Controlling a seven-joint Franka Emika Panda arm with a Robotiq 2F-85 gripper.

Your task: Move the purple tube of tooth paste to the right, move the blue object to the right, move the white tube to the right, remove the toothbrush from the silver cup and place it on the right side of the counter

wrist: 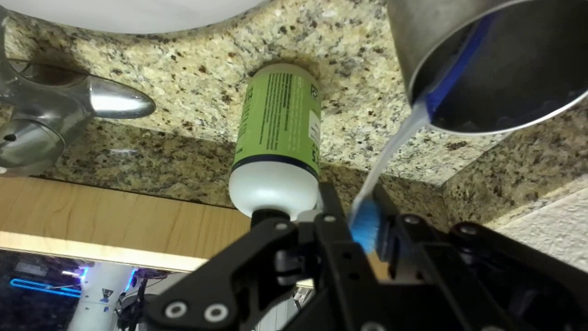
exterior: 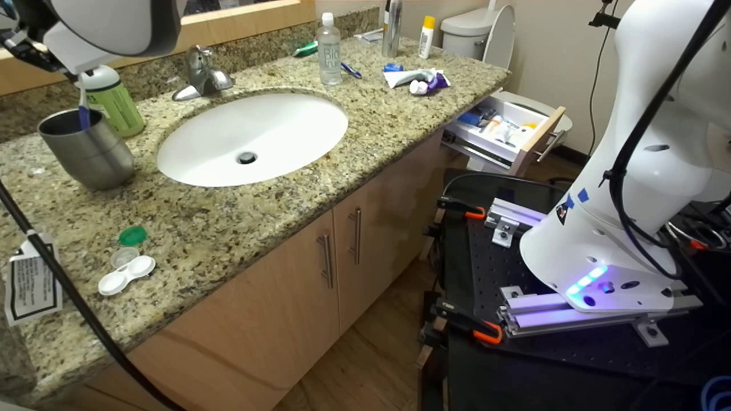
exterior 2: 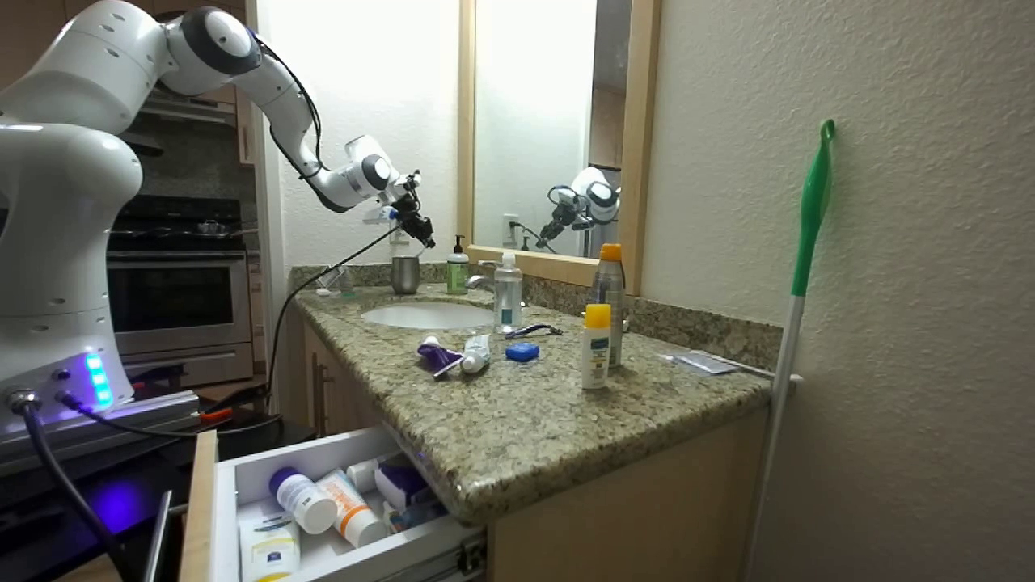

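I have the end effector closing, as the wrist view shows it, on the bristle head of the toothbrush; its blue handle sits down inside the silver cup and the pale neck crosses the rim.

That hold is my main worry. The head is small and bristles give, so I think the brush could pivot or slip out once the handle drags on metal. If I pull sideways instead of up along its lean, the handle could lever on the rim and tip the cup over on the table.

The green soap bottle stands close by; I can't judge the gap, and a careless wrist turn might knock it.

On the carry, too little lift could hook the hanging handle on the faucet or topple the clear bottle, and a slip midway drops the brush in the sink.

In the first exterior view the purple tube, white tube and blue object lie at the right end. Releasing onto them, or near the front edge, could send the brush into the open drawer.
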